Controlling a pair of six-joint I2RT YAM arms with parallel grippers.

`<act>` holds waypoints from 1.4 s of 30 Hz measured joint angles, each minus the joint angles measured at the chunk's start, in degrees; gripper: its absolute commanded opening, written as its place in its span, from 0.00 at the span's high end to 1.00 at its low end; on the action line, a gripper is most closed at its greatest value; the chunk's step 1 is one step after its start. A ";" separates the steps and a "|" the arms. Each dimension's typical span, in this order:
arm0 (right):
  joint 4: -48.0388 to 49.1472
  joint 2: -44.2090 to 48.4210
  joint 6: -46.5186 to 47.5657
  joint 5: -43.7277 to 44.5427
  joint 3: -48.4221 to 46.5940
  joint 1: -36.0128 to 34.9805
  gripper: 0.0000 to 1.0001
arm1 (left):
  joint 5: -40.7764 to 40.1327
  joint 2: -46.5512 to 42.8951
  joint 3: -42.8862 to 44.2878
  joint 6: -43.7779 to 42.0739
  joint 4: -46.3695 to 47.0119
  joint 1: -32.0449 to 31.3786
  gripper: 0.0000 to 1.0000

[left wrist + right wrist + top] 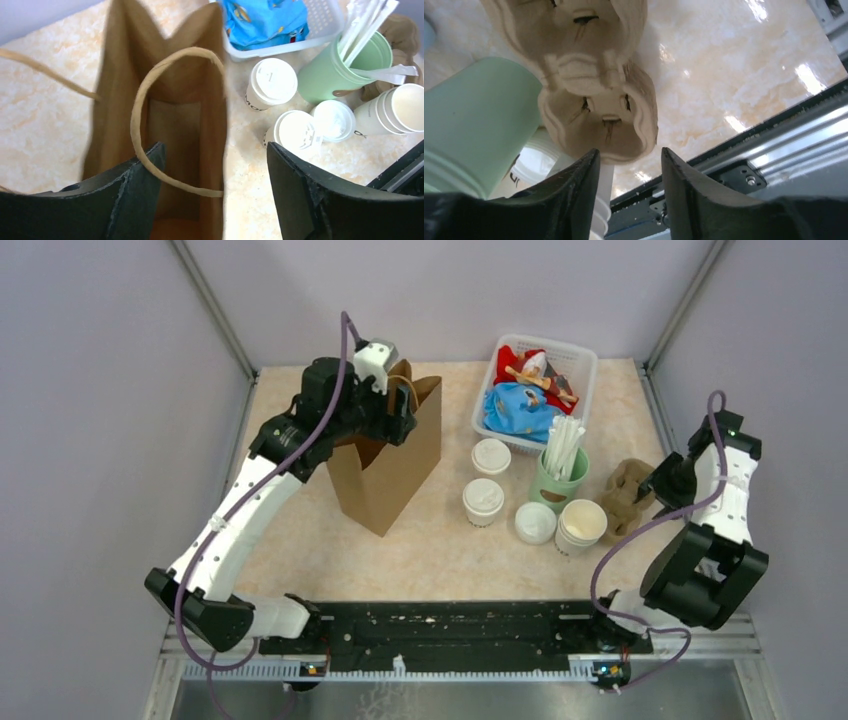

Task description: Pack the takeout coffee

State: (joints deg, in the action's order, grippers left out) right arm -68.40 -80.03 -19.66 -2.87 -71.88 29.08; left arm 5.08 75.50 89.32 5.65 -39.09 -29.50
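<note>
Observe the right gripper: its two black fingers stand apart with a clear gap between them. Directly ahead of the fingertips lies a beige moulded-pulp cup carrier. Its near lip sits level with the tips, and you cannot tell whether it touches either one. To the left of the claw stands a pale green cup. A stack of white cups shows in the gap, beneath the carrier's lip. To the right, note the marbled table and, closer in, a metal rail.
</note>
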 measured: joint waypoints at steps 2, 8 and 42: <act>2.60 -1.97 1.31 -1.14 1.57 0.00 0.57 | -1.07 0.00 0.90 -1.14 -0.04 -1.86 0.14; 9.68 -4.46 4.07 -1.90 5.01 0.04 0.58 | -5.38 -0.26 1.44 -3.30 -0.39 -3.67 0.06; 17.44 -6.75 3.04 -3.30 7.80 0.72 0.84 | -8.98 0.55 3.28 -4.33 -2.12 -3.56 0.07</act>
State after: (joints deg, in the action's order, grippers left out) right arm -50.96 -86.78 -16.62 -6.17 -64.07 29.80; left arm -3.90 76.05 92.60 1.32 -41.21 -33.06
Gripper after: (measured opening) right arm 0.196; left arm 0.932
